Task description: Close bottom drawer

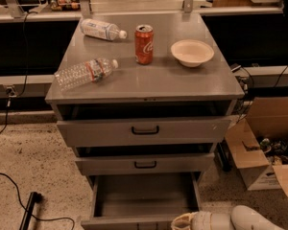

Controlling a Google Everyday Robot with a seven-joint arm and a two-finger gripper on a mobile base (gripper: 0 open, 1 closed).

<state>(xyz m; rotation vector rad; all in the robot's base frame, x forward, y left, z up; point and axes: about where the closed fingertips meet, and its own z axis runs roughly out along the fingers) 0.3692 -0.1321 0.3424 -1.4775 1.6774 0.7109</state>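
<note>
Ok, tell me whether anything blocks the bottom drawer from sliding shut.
Nothing visible does: the bottom drawer shows no contents and its path into the cabinet looks clear. The gripper is at its front edge.

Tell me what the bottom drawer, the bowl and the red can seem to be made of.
Bottom drawer: likely painted sheet metal; flat matte grey, thin straight walls.
Bowl: cream, dull, thin rim; paper or plastic, cannot tell which.
Red can: probably aluminium; printed body, silvery top rim.
The gripper sits at the drawer's front edge, at the bottom of the view.
</note>
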